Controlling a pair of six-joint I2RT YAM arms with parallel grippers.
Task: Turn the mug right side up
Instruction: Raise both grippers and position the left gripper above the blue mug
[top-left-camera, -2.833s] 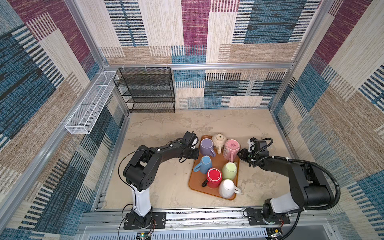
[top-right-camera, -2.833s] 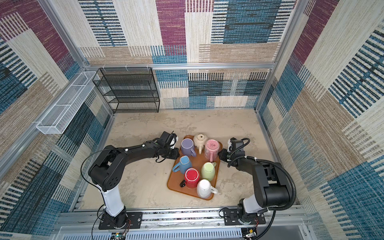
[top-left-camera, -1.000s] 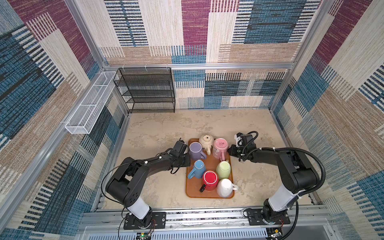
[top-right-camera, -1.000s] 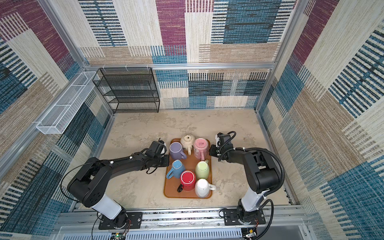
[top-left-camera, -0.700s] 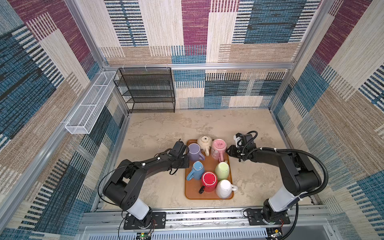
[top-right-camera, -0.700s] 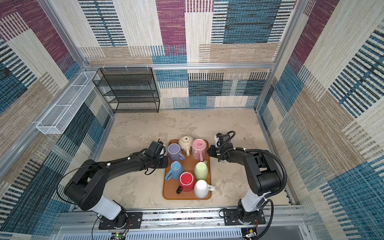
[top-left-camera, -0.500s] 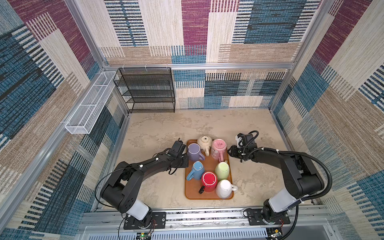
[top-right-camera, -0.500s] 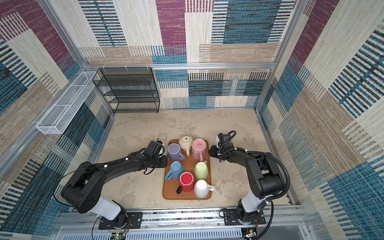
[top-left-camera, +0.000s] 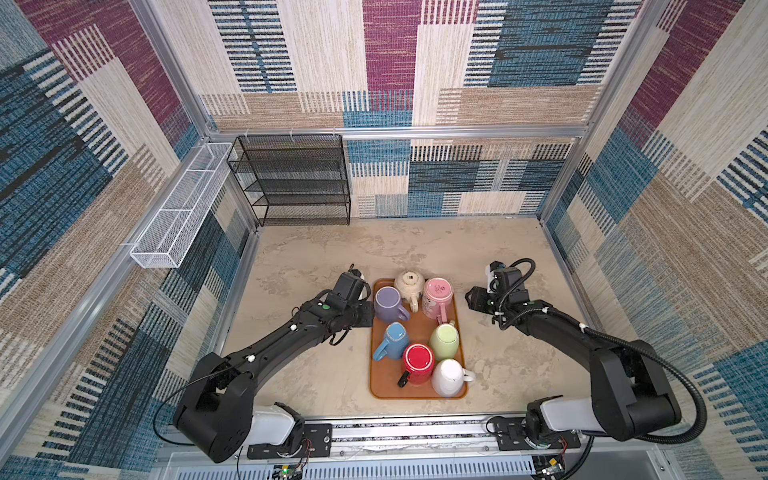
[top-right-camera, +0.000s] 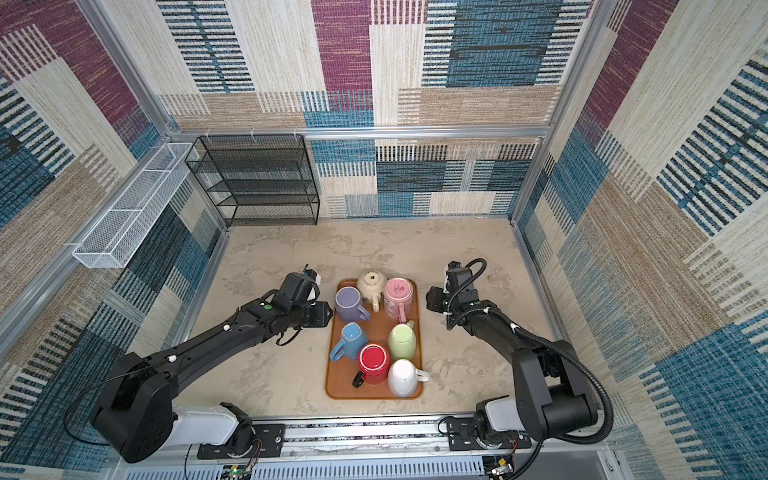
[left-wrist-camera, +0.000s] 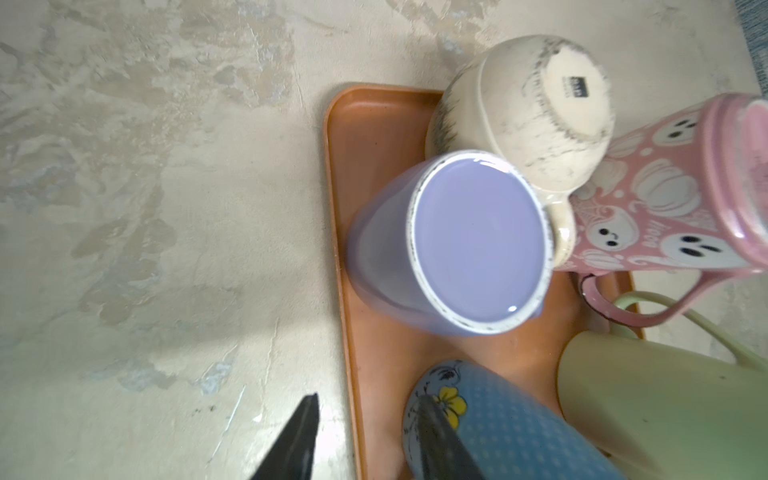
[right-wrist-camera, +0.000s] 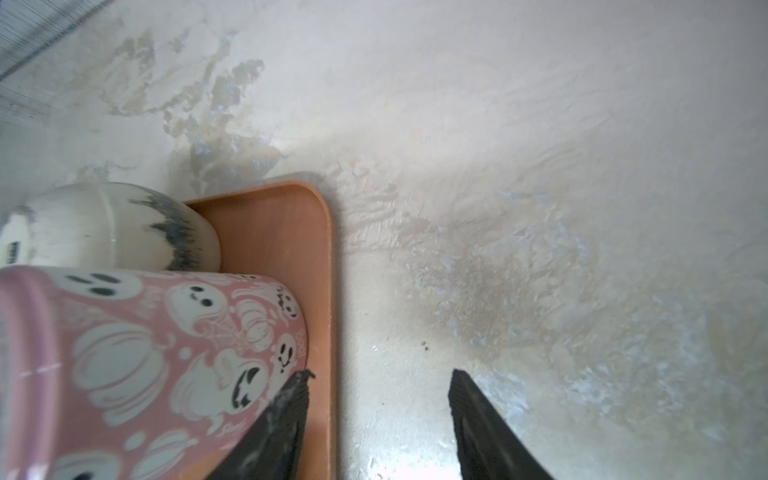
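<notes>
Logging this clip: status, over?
Left gripper open, empty, over tray rim. Right gripper open, empty, beside pink mug. Purple mug, cream mug, pink mug bottom-up, crowded on tray.

The tray (top-left-camera: 380, 388) is crowded: the purple mug (top-left-camera: 387, 302), cream mug (top-left-camera: 409, 284) and pink mug (top-left-camera: 437, 296) stand packed along its far edge, with no gap between them for my fingers, and four more mugs (top-left-camera: 417, 361) closely fill the rest. The table (top-left-camera: 324, 257) lies bare left, right and beyond the tray, so I can pass along both its long edges. A black wire shelf (top-left-camera: 295, 183) fills the table's far left corner, well apart
</notes>
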